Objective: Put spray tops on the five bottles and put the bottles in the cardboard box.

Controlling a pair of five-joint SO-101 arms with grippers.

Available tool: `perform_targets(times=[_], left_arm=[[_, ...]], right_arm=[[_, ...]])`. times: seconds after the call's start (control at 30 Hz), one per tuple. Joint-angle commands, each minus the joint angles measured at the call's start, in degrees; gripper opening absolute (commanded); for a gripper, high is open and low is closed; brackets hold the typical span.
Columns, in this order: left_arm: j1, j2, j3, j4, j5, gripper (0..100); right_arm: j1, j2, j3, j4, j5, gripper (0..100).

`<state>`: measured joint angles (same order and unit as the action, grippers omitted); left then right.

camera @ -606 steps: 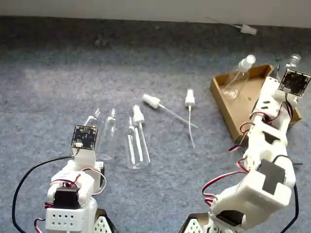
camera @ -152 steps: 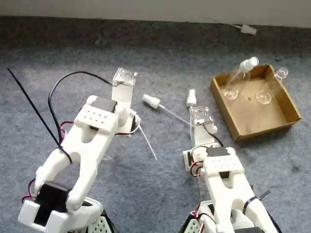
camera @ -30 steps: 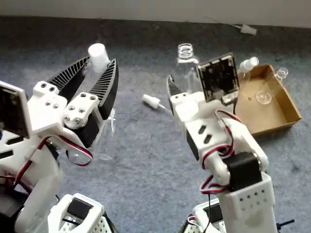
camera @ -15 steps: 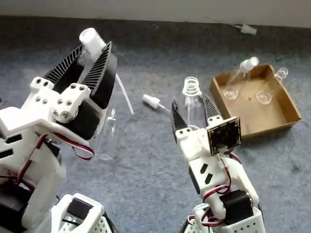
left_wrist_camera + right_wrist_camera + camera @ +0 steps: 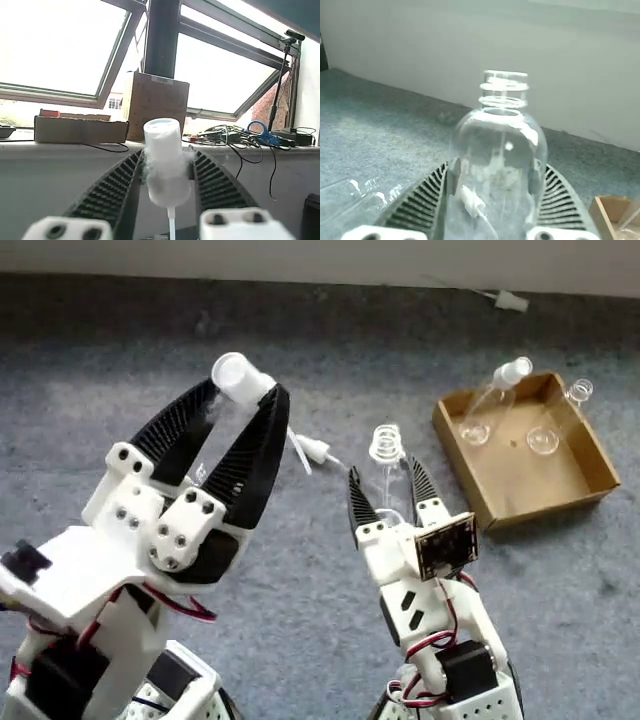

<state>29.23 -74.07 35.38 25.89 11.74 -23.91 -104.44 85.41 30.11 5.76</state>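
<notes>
Since the spray top must drop into an open neck, the left hand is clamped on its white head and holds it high above the desk, with its thin tube hanging free. The right hand grips the clear bottle upright (neck up, no top on it), near the top but apart from it. I judge tube and neck are not lined up yet. A capped bottle and a second bottle lean in the cardboard box.
</notes>
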Motion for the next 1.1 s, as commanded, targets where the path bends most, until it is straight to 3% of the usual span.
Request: perform_targets(times=[0.0,0.27,0.57,0.73,0.9,1.07], left_arm=[[1.4,-1.1,2.4,-7.6,-1.1,0],[3.1,-0.6,2.5,-7.6,6.8,0],[2.9,-0.3,5.8,-7.7,6.6,0],[2.6,5.4,6.5,-15.5,6.6,0],[2.4,9.7,6.0,-15.7,6.5,0],[-3.5,10.9,6.5,-18.6,6.8,0]], right_arm=[[-0.5,-0.8,1.8,-3.6,-0.3,14.5],[-1.5,-0.8,7.1,-7.4,0.0,14.6],[-6.5,-0.8,7.5,-7.4,0.0,14.6],[-6.7,-0.8,7.7,-7.4,-0.1,14.6],[-6.6,-0.8,7.8,-7.4,-0.1,14.6],[-6.7,-0.8,7.4,-7.4,-0.1,14.6]])
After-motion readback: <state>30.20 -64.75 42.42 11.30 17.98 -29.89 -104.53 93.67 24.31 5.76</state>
